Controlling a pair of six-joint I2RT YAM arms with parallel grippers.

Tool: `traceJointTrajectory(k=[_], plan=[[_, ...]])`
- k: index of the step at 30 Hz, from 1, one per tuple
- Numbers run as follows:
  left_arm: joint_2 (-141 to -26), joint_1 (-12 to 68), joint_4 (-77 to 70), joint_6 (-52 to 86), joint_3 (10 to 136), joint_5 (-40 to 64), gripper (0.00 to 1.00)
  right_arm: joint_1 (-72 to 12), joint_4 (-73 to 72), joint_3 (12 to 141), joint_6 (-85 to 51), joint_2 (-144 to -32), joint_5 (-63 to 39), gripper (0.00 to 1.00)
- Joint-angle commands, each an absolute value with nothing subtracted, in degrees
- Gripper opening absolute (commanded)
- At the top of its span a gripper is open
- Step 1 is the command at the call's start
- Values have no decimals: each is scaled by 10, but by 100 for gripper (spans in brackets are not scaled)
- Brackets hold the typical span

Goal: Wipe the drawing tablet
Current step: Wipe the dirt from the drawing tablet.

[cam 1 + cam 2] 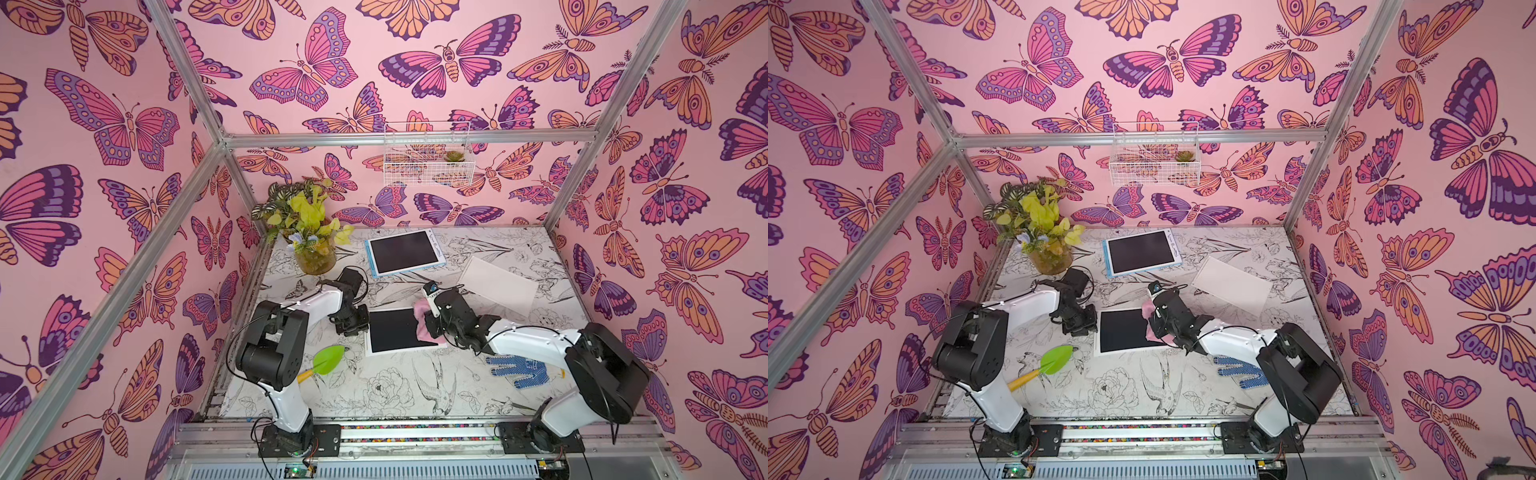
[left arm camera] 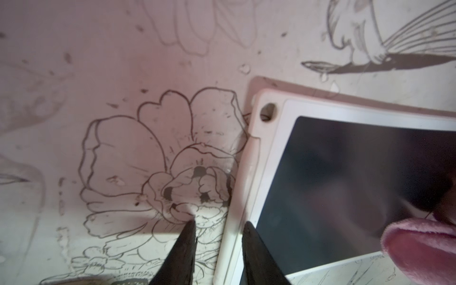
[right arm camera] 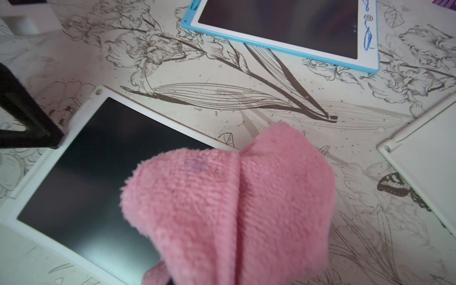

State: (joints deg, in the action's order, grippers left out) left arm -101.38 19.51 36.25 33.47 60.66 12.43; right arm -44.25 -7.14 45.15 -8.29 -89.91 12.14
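We judge wiping nearly done: drawing tablet (image 1: pixel 392 332) unmarked, left claw (image 2: pixel 219 222) narrowly astride its rim, right claw (image 1: pixel 430 322) opening untellable behind the pink cloth (image 3: pixel 234 204).

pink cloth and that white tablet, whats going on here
Two robot arms are working on the white drawing tablet in the middle of the table. The pink cloth is bunched at the right gripper and lies over the dark screen on the side nearer that arm. The cloth hides the jaws, so how far they are open cannot be told. The left gripper stands at the opposite edge, jaws apart astride the frame. The bare part of the screen looks blank.
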Motion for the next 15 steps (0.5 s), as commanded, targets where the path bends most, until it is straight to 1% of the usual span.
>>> traceJointTrajectory(k=[1, 3, 5, 10, 15], plan=[[-1036, 203, 374, 334, 604, 104, 34, -443, -108, 442, -61, -891, 188, 49], [-1038, 206, 374, 336, 603, 100, 34, -442, -121, 428, -57, -872, 195, 56], [-1037, 207, 375, 338, 600, 96, 33, -442, -127, 423, -57, -860, 191, 59], [-1035, 210, 379, 344, 595, 88, 30, -444, -151, 437, -70, -896, 150, 60], [-1039, 211, 389, 346, 600, 75, 28, -455, -155, 489, -83, -980, 151, 60]])
